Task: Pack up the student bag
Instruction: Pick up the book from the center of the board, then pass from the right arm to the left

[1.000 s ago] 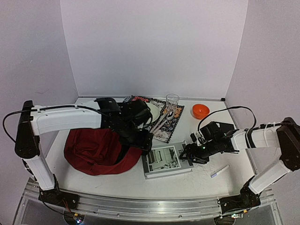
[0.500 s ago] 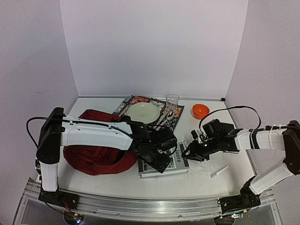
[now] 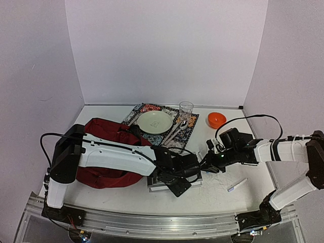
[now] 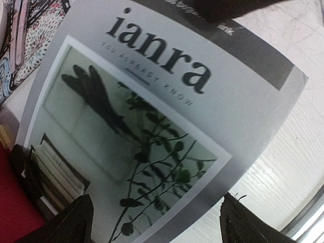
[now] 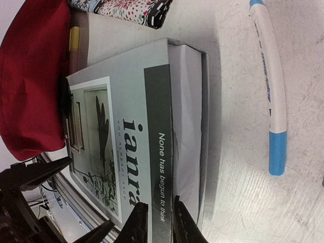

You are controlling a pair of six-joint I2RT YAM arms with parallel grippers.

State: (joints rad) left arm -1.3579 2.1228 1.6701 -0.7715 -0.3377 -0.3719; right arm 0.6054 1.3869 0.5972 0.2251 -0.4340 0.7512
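The student bag (image 3: 104, 154) is a floppy dark-red backpack lying at the left; its edge also shows as the bag (image 5: 35, 76) in the right wrist view. Beside it lies a grey book (image 3: 156, 183) titled "ianra", the same book (image 4: 167, 126) and book (image 5: 121, 152) in both wrist views. My left gripper (image 3: 178, 186) hovers open over the cover, its fingertips (image 4: 76, 223) spread wide around the near corner, left gripper (image 4: 162, 225). My right gripper (image 3: 205, 166) is over the book's right edge, right gripper (image 5: 161, 223) slightly open above the dark cover strip.
A blue-and-white marker (image 3: 237, 185), also marker (image 5: 268, 91), lies right of the book. Behind stand a patterned placemat (image 3: 188, 134) with a plate (image 3: 154, 121) and spoons (image 3: 174, 131), a glass (image 3: 186, 110) and an orange bowl (image 3: 216, 119). The table's metal front rail (image 3: 152, 223) is near.
My left arm swung from the bag across to the book and its jaws widened a little. My right gripper stayed almost in place by the book's right edge; the book slid slightly left.
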